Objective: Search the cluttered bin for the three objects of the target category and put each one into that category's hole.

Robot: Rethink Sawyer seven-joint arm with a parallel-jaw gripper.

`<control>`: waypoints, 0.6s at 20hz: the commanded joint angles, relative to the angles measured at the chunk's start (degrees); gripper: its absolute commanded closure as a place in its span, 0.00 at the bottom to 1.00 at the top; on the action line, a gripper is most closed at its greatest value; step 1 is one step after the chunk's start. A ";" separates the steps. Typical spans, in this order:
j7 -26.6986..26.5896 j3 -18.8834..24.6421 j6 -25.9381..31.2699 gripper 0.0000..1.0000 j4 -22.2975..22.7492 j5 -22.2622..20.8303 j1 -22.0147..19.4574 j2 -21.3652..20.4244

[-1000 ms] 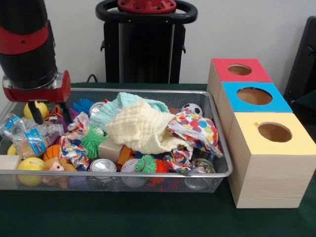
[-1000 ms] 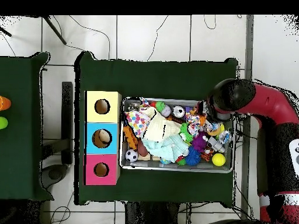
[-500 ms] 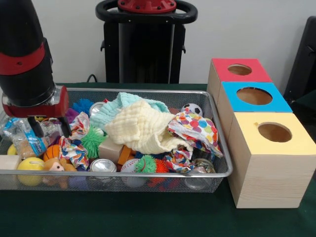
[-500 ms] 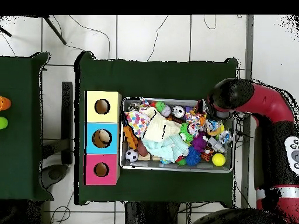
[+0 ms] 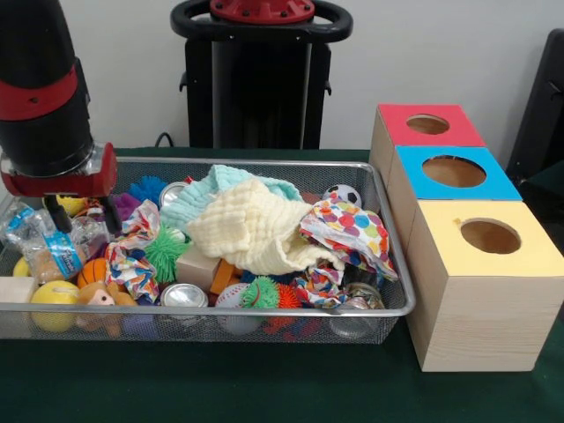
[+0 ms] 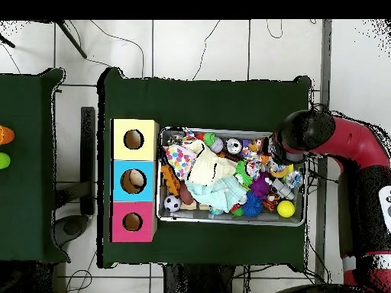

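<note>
A wire mesh bin holds a jumble of toys, cloths and cans. My gripper hangs open over its left end, its fingers apart above a clear snack packet and holding nothing. Close by lie a yellow ball, a small basketball and a green spiky ball. A soccer ball sits at the bin's far right corner. In the overhead view the gripper is over the bin's right end.
Three wooden boxes stand beside the bin, each with a round hole: red top, blue top, yellow top. A cream cloth and a teal cloth cover the bin's middle, and a polka-dot cloth lies at its right end. Cans lie at the front.
The gripper dipped down into the bin's left end, then rose a little. It stays open and holds nothing. The bin's contents look unmoved.
</note>
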 commanded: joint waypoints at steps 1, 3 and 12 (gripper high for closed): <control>-19.14 3.42 -7.46 0.00 10.31 -4.76 -4.44 -0.95; -19.47 3.72 -8.04 0.00 10.52 -5.21 -5.07 -0.44; -15.65 3.86 -11.66 0.00 13.91 -6.84 -5.65 -0.60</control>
